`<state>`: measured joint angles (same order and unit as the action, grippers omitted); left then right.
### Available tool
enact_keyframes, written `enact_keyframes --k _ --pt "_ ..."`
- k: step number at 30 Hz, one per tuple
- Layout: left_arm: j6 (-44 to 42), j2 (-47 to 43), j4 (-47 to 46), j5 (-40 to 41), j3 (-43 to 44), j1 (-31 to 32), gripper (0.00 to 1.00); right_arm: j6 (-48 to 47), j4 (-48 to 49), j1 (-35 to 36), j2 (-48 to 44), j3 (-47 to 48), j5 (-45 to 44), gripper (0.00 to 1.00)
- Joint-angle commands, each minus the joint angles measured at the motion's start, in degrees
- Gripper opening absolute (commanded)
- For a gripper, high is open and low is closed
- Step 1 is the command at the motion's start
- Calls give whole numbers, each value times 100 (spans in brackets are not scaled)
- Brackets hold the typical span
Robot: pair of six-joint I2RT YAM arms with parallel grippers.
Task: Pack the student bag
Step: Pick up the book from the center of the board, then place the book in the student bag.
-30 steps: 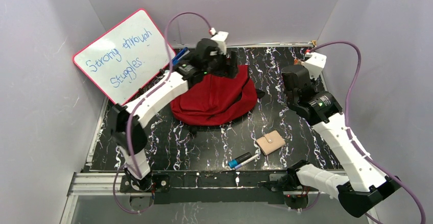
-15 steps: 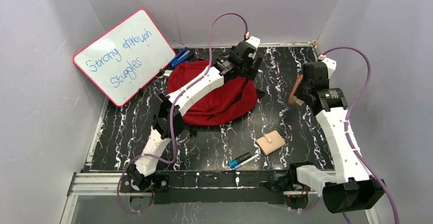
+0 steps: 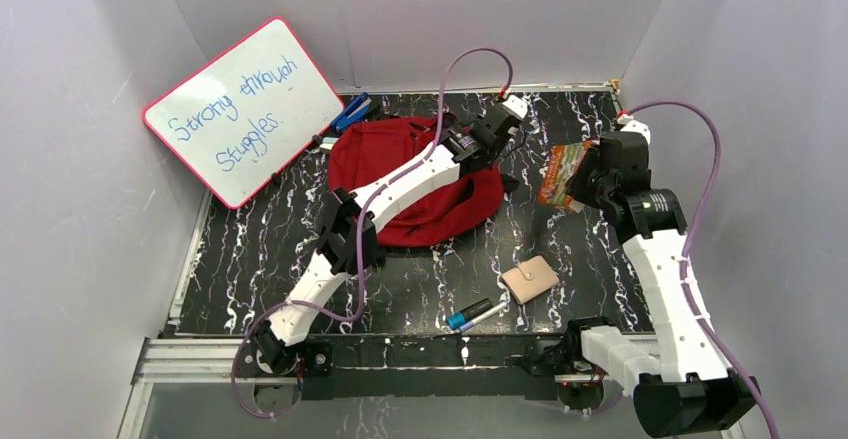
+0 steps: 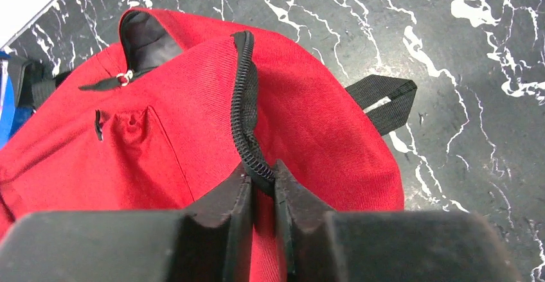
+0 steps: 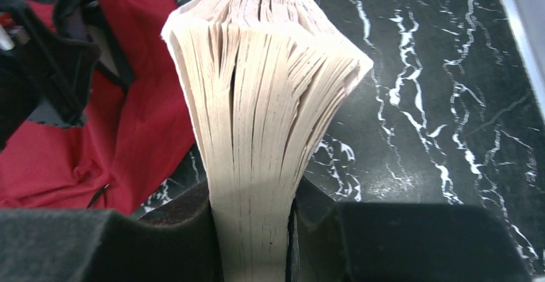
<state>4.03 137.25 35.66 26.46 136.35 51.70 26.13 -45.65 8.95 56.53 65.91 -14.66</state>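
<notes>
The student bag (image 3: 375, 149) is a soft dark-red backpack lying at the back middle of the table. My left arm reaches across it, and my left gripper (image 3: 492, 147) is at its right edge. In the left wrist view the jaws (image 4: 262, 178) are shut on the black zipper edge of the student bag (image 4: 180, 102), whose opening gapes dark at the top left. Right of the bag, above the table, my right gripper (image 3: 592, 184) is shut on a thick paperback book (image 3: 562, 173). The book (image 5: 263, 96) stands with its fanned page edges up between the right gripper's (image 5: 254, 230) fingers.
A whiteboard (image 3: 240, 109) with blue writing leans on the left wall. A beige wallet (image 3: 530, 279) and markers (image 3: 475, 314) lie near the front edge. A blue object (image 3: 350, 112) lies behind the bag. A black strap loop (image 4: 385, 99) sticks out at the bag's right side.
My left arm has stretched right across the bag and its jaws have closed on the zipper edge. My right gripper has lifted the book and swung it toward the bag.
</notes>
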Motion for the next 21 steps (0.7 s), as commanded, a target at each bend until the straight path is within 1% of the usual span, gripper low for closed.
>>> enact_keyframes --k 1,2,3,6,9,12,18,21 --pt "-225 -566 167 471 45 3 6 15 982 -37 -500 -57 695 0" --pt "-239 -653 208 508 46 1 1 46 1096 -40 -585 -75 826 0" --pt "-250 -761 243 539 43 1 0 67 1236 -40 -663 -104 1063 0" --pt "-290 -1144 312 629 -40 2 0 262 1663 -37 -787 -161 1527 0" --pt "-315 -1570 340 604 -245 2 0 480 1976 -38 -698 -185 2030 0" --pt "-290 -2001 406 573 -425 -2 0 719 2490 -40 -585 -307 2487 0" --pt "-328 -2511 620 512 -478 -11 0 1174 2927 -42 -373 -502 2541 0" --pt "-376 -2721 623 496 -638 -11 0 1308 3145 -38 -306 -639 2668 0"
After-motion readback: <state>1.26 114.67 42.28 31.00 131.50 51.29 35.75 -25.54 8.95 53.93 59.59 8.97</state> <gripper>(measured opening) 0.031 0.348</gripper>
